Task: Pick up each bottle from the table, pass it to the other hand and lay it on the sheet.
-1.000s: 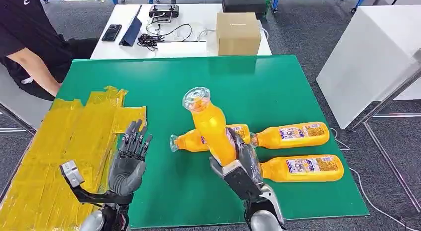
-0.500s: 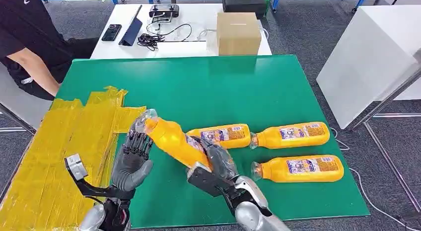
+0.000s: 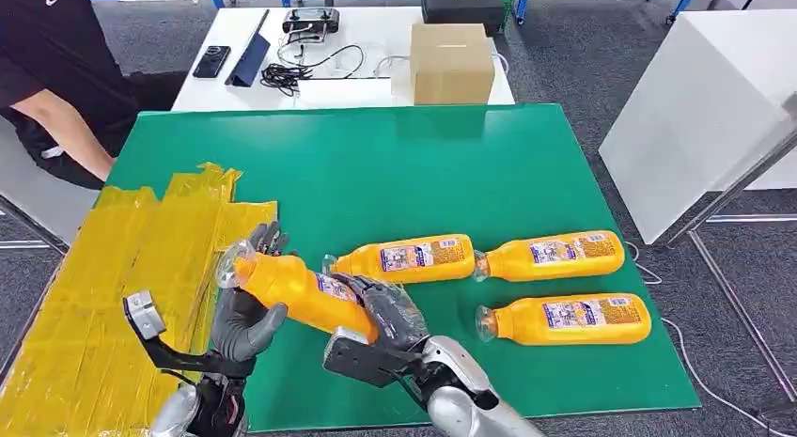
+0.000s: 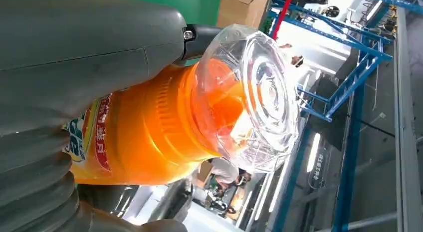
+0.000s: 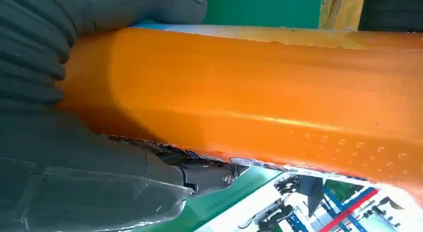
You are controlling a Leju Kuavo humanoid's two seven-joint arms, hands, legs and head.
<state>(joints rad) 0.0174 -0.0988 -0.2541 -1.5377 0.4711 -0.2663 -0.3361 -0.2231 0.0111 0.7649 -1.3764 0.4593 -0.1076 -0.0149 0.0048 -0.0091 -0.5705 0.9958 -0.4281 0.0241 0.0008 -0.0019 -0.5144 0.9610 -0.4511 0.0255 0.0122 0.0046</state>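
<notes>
Head view shows the handover under way above the tabletop's near edge: the right hand grips the bottle around its bottom end, fingers wrapped about it, long axis nearly level and running leftward. Its clear cap lies against the left hand, whose fingers stand up behind the cap, while the thumb lies along the body; they have not closed on it. The sheet lies just beyond, at the left edge. Three bottles lie to the right.
</notes>
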